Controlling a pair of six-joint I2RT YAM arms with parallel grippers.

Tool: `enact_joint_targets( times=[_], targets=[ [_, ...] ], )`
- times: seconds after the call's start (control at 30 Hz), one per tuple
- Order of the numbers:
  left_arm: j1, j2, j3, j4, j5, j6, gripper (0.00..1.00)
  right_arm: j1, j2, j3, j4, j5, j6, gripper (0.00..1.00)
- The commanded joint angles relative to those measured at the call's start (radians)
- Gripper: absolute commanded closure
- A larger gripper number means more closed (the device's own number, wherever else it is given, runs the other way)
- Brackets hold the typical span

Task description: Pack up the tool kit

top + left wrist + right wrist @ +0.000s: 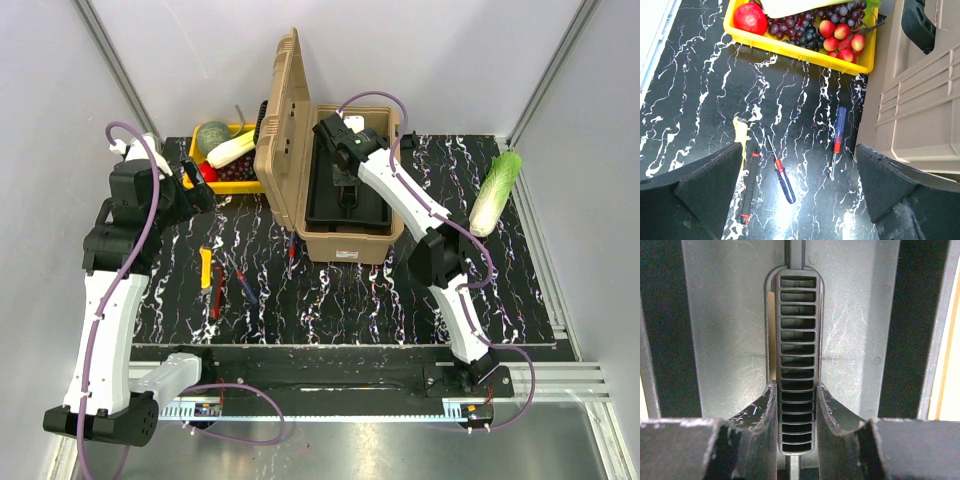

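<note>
This looks like a robot lab, not a home. Plain pale walls (430, 50) held up by metal bars (112, 55) shut in a small space on the left, right and far sides. A black mat (350, 295) with white streaks lies flat in the middle. Two white and black robot arms, one left (105, 300) and one right (400, 195), are bolted to a metal rail (570, 380) at the near edge.

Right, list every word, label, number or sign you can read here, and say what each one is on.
No readable text in any view.
The toolbox: a small label on the front, too small to read.
The tray handle, hand tools and yellow crate: no print shows.
The ticked strip at the near table edge: marks too small to read.
</note>
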Motion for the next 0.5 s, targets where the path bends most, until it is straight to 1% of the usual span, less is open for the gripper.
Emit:
enact_joint_targets(
  times=[0.0, 0.07, 0.13, 0.23, 0.4, 0.47],
  targets=[
    [0.000, -0.017, -0.009, 0.042, 0.002, 0.002, 0.01, 0.001, 0.029, 0.010, -0.026, 0.015, -0.047, 0.73],
    [0.000, -0.016, -0.010, 0.043, 0.008, 0.001, 0.01, 0.001, 0.024, 0.009, -0.029, 0.015, -0.052, 0.63],
    [0.000, -0.017, -0.009, 0.042, 0.010, 0.001, 0.01, 0.001, 0.011, 0.007, -0.027, 0.018, -0.054, 0.58],
    [0.001, -0.022, -0.015, 0.043, 0.005, -0.004, 0.01, 0.001, -0.012, 0.015, -0.024, 0.016, -0.057, 0.53],
    [0.000, -0.016, -0.030, 0.045, 0.010, -0.008, 0.01, 0.001, -0.052, 0.044, -0.018, 0.015, -0.061, 0.39],
    [0.001, -0.012, -0.036, 0.045, 0.008, -0.011, 0.01, 0.001, -0.074, 0.046, -0.006, 0.010, -0.063, 0.37]
  ],
)
